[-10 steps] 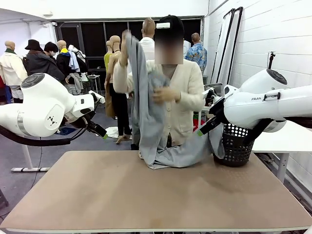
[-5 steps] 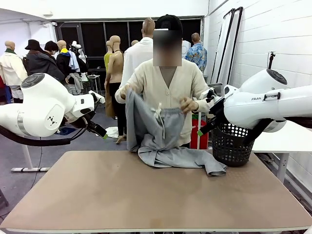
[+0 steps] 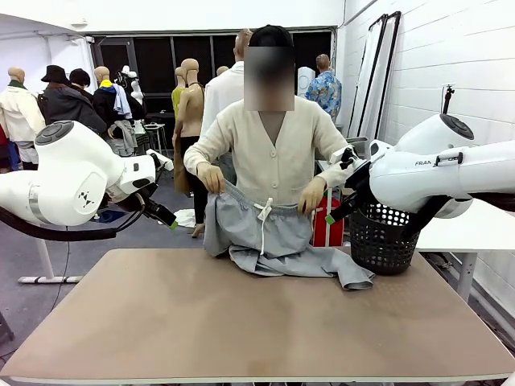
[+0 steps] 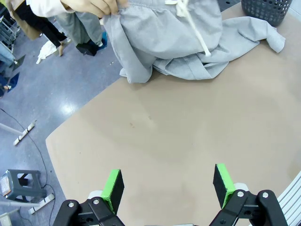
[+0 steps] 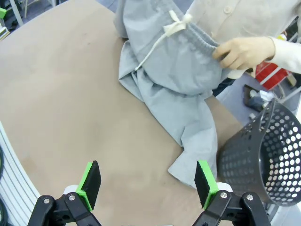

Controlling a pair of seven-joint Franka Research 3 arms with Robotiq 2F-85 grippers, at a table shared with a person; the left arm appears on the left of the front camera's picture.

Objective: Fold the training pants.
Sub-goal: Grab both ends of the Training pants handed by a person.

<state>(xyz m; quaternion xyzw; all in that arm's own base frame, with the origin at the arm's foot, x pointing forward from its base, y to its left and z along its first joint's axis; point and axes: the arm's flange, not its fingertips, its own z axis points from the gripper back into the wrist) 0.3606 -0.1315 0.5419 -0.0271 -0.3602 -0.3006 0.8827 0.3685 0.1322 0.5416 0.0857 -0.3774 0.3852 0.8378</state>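
At the far edge of the table (image 3: 241, 322) you have one pair of training pants (image 3: 269, 245). The legs lie heaped on the tabletop, and the gathered waistband is lifted above the table by the person's two hands: one hand (image 3: 213, 178) pinches the end toward the table's left side, the other hand (image 3: 312, 195) the end toward its right. A single cream drawstring (image 3: 262, 215) hangs from the waistband's middle. One leg trails along the tabletop toward the one black basket (image 3: 386, 240) at the table's far right corner.

Your two pincers are both clear of the cloth. The left gripper (image 4: 167, 183) hangs above the table's left side and the right gripper (image 5: 148, 183) above its right side. Each has its two green pads spread wide with nothing between them.
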